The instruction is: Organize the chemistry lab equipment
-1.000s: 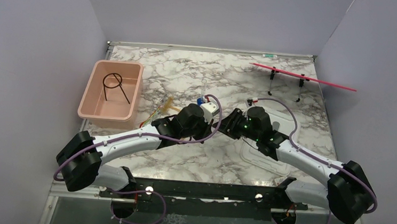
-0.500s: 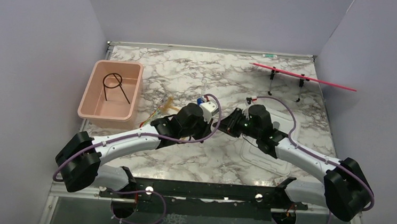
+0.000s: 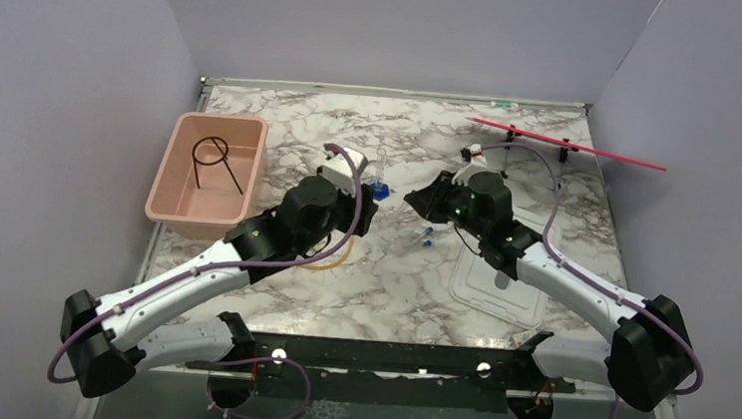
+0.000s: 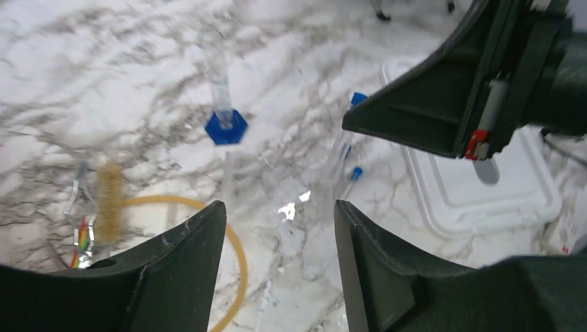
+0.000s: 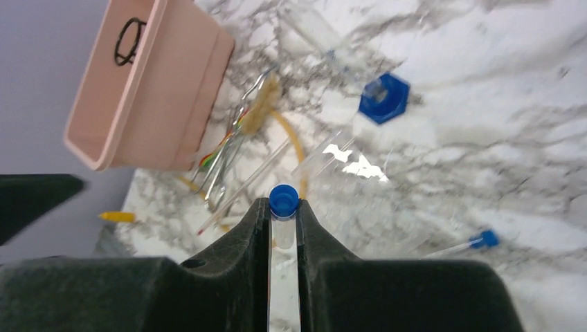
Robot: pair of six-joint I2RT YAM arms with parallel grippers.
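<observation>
Right claw clamps one blue-capped tube (left claw gapes); one wire ring in tub.

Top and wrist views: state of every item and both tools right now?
left tool: open, empty
right tool: shut on blue-capped tube
loose blue-capped tube: lying on table
blue-based cylinder: apparently upright on table
amber tubing loop: lying on table
metal tongs: lying on table
pink tub: upright, holding black wire ring
white lid: flat on table
</observation>
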